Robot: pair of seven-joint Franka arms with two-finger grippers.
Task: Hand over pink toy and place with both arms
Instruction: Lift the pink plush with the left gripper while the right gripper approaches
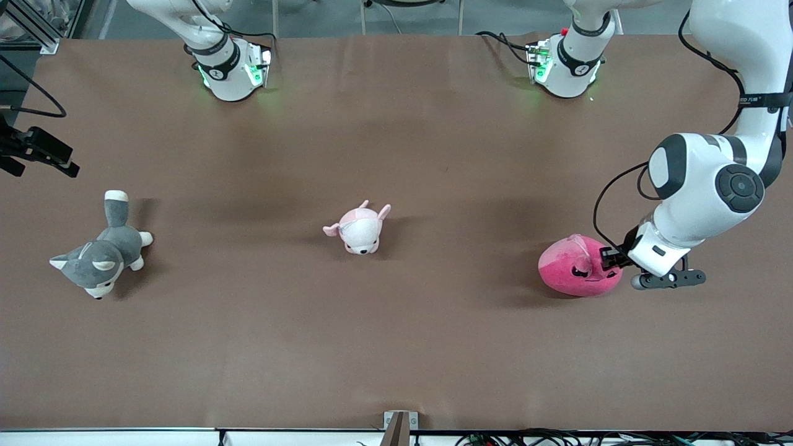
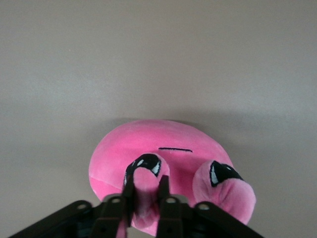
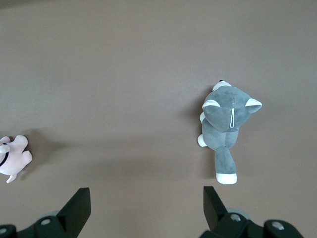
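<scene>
The hot-pink toy [image 1: 573,272] lies on the brown table [image 1: 396,347] toward the left arm's end. My left gripper [image 1: 610,259] is down at the toy's side and shut on a fold of its plush by one eye. In the left wrist view the two black fingers [image 2: 128,191] pinch a pink flap, the left gripper [image 2: 146,181] low against the toy [image 2: 148,144]. My right gripper [image 3: 146,196] is open and empty, held high over bare table; its black hand shows at the edge of the front view [image 1: 37,152].
A pale pink-and-white plush [image 1: 359,229] lies mid-table and shows in the right wrist view [image 3: 12,158]. A grey-and-white husky plush [image 1: 102,254] lies toward the right arm's end, also in the right wrist view [image 3: 225,129]. The arm bases [image 1: 232,71] stand along the table's back.
</scene>
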